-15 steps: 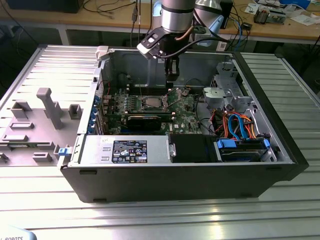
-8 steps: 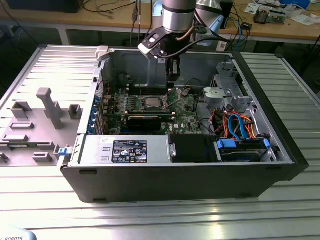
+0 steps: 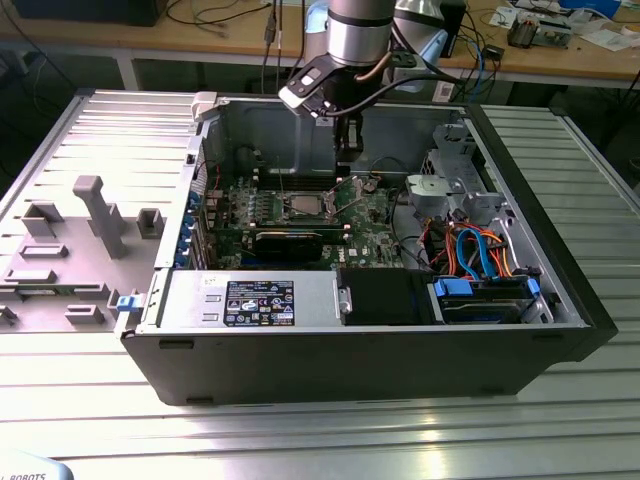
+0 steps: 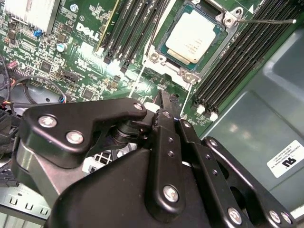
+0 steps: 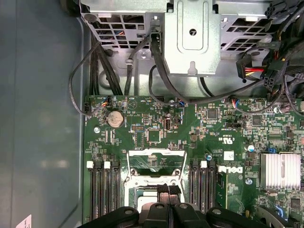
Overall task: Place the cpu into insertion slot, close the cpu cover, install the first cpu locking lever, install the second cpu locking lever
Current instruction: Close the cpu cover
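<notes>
- So the pincer [image 5: 168, 190] has its two ribbed pads pressed together with nothing between them. My guess is that's on purpose: a closed tip makes a narrow poker for nudging thin metal parts, not for grabbing.
- It hangs low inside the computer case [image 3: 400, 360]. The tip is right at the edge of the insertion slot [image 4: 186, 75], close above the circuit board [image 5: 209, 137]. Whether it's actually touching anything, I can't tell.
- The cpu [image 4: 192, 38] lies flat and square in the slot with its silvery top up, so the placing step looks done.
- The cpu cover [image 5: 142, 179] seems to be swung open. In the first wrist view it sits just beyond the fingertips, and green board shows through its window. That fits with the chip being bare in the second wrist view. The pincer looks parked near the cover because that's the part it's dealing with.
- One thin wire lever [image 4: 266, 21] pokes out loose from a socket corner, over the memory slots [image 4: 237, 61]. It reads as unlatched, which would be why the cover can stand up.
- Further out there's a finned heatsink [image 5: 280, 171] and the drive cage [image 5: 197, 33], both well apart from the action.
</notes>
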{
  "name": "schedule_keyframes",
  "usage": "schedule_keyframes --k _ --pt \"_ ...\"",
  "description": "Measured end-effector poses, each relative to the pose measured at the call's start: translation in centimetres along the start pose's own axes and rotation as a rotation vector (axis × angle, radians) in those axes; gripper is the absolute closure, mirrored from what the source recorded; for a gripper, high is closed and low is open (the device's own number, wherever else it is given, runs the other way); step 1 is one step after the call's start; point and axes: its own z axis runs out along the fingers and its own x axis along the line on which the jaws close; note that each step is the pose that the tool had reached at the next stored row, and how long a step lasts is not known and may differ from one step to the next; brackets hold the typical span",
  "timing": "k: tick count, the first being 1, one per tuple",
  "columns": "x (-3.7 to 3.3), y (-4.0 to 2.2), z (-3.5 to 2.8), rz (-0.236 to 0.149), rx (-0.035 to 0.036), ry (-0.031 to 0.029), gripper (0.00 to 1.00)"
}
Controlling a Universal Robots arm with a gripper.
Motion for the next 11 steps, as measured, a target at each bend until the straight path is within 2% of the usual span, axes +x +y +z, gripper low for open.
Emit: schedule_keyframes --k 11 --pt "0.00 0.38 0.00 0.000 0.0000 -0.0001 0.89"
